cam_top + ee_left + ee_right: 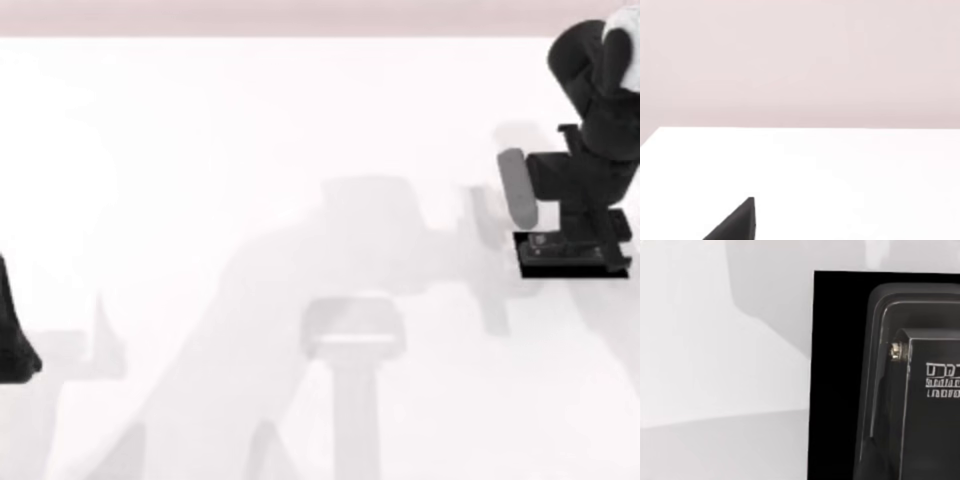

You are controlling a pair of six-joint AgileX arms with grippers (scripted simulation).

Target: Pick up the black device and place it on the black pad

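Right hand (590, 240) sits right over the device (562, 248), grip unclear; device lies on the pad (540, 268), long axis left-right. Left hand (15, 345) parked.

We count one device (562, 245), dark grey-black, lying on the pad near the table's right edge. We count one pad (572, 270), flat and black; the right wrist view shows the same pad (837, 365) under the same device (925, 405), so neither is a second item. We count two arms: the right arm (590, 110) at the table's far right corner above the device, and the left arm (12, 335) at the left edge. We count one table (250, 150), white.
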